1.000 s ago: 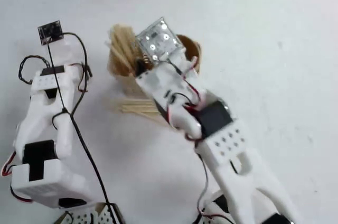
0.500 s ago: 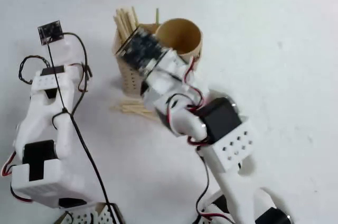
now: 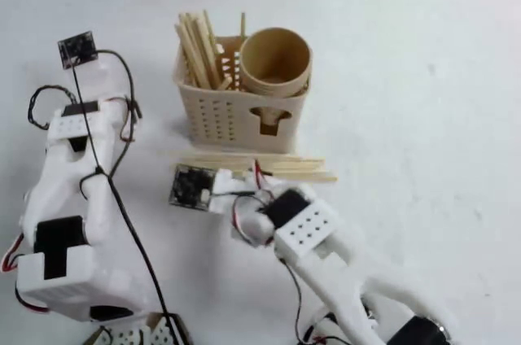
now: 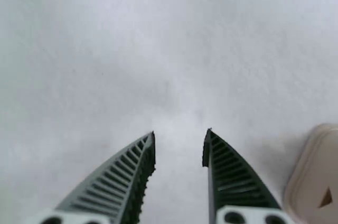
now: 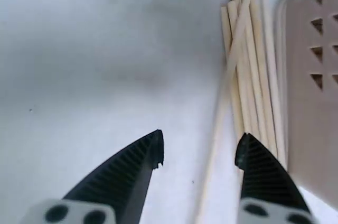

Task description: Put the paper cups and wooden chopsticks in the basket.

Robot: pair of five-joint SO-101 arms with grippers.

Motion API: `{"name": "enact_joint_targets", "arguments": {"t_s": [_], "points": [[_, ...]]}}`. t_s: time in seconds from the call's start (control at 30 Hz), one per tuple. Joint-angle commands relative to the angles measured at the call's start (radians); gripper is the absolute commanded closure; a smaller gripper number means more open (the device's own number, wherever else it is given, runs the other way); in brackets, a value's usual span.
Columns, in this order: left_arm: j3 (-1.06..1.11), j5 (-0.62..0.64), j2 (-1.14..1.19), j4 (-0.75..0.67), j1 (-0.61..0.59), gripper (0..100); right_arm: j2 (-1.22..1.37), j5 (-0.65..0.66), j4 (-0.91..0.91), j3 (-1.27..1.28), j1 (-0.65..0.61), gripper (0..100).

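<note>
Gathering the loose sticks looks like the step in hand: the tan paper cups already sit nested in the cream perforated plastic basket, with a sheaf of pale wooden chopsticks standing in the compartment beside them. A loose bundle of thin wooden chopsticks lies flat on the white table, just beside the basket's front wall, one stick crossing the others at a slant. The right end effector hovers near one end of that bundle, its black ribbed jaws spread apart with nothing gripped. The next move likely calls for lowering and closing across several sticks at once; they are slim, smooth and light, so apt to roll or fan out. The left end effector hangs well apart over bare table, jaws parted and empty.
</note>
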Motion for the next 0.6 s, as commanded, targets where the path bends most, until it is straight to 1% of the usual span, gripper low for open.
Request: {"name": "enact_joint_targets", "arguments": {"t_s": [0.0, 0.17, 0.37, 0.43, 0.57], "points": [[-0.011, -0.014, -0.028, -0.014, 0.012, 83, 0.076, 0.011, -0.148, 0.020, 0.024, 76.9], [-0.011, -0.014, -0.028, -0.011, 0.012, 83, 0.289, -0.037, -0.246, -0.064, 0.099, 76.8], [-0.011, -0.014, -0.028, -0.011, 0.013, 83, 0.435, -0.043, -0.254, -0.157, 0.142, 77.5], [-0.011, -0.014, -0.028, -0.011, 0.013, 83, 0.452, -0.044, -0.254, -0.160, 0.140, 82.3], [-0.012, -0.014, -0.028, -0.011, 0.013, 83, 0.452, -0.044, -0.248, -0.160, 0.136, 96.5]]}}
